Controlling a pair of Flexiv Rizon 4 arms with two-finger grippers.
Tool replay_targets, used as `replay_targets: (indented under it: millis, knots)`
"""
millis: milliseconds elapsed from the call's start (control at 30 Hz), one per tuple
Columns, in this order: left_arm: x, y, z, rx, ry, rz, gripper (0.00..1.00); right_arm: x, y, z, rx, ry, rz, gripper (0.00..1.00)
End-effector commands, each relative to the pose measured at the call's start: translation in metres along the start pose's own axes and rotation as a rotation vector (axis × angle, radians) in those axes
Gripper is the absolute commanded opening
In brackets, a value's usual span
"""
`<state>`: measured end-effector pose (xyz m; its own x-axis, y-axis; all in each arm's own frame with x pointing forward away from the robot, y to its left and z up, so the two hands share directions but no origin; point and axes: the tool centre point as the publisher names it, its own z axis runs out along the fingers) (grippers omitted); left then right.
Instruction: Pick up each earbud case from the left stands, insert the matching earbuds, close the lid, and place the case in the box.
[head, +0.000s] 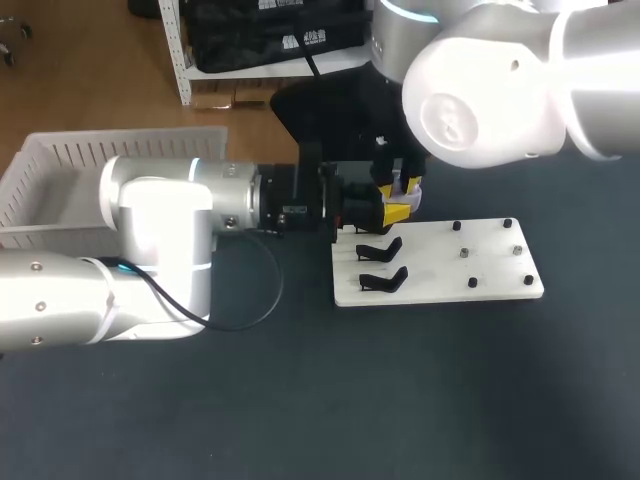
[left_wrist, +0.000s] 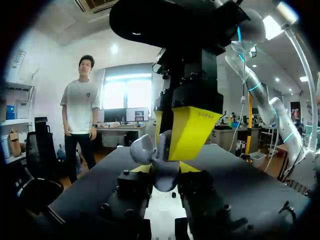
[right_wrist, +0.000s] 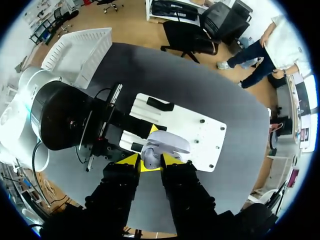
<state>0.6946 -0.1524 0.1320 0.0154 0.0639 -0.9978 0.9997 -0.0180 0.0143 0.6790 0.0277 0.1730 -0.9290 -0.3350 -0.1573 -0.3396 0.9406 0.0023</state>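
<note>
- The left gripper has the earbud case pinched between its two fingers, with the lid flipped open.
- The right gripper hangs straight down from above, close against the open case.
- A white board lies below them on the dark table.

a dark table carries a white board studded with small black pegs.

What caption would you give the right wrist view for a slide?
Open earbud case just ahead of the right end effector, by the white board, the left arm meeting it.
</note>
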Motion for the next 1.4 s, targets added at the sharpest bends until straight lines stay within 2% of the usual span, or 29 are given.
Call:
replay_targets:
  millis: [33, 167, 633, 800, 933, 1100, 1133, 1233, 1400]
  knots:
    - [-0.001, -0.001, -0.001, -0.006, -0.004, 0.003, 0.00, 0.003, 0.001, -0.001, 0.008, -0.004, 0.000, 0.31]
    - [-0.001, -0.001, -0.001, -0.006, -0.004, 0.003, 0.00, 0.003, 0.001, -0.002, 0.011, -0.008, 0.001, 0.38]
    - [-0.001, -0.001, -0.001, -0.006, -0.004, 0.003, 0.00, 0.002, 0.000, -0.003, 0.023, -0.012, 0.016, 0.37]
    - [-0.001, -0.001, -0.001, -0.006, -0.004, 0.003, 0.00, 0.003, 0.003, -0.021, -0.001, -0.036, 0.028, 0.36]
    - [-0.001, -0.001, -0.001, -0.006, -0.004, 0.003, 0.00, -0.014, 0.002, -0.037, -0.045, -0.121, 0.071, 0.41]
    - [-0.001, -0.001, -0.001, -0.006, -0.004, 0.003, 0.00, -0.052, -0.013, -0.030, -0.049, -0.238, 0.157, 0.44]
    - [-0.001, -0.001, -0.001, -0.006, -0.004, 0.003, 0.00, -0.059, -0.016, -0.028, -0.073, -0.237, 0.176, 0.43]
    - [-0.001, -0.001, -0.001, -0.006, -0.004, 0.003, 0.00, -0.074, -0.025, -0.019, -0.077, -0.252, 0.218, 0.40]
    - [-0.001, -0.001, -0.001, -0.006, -0.004, 0.003, 0.00, -0.080, -0.036, 0.001, -0.042, -0.219, 0.253, 0.40]
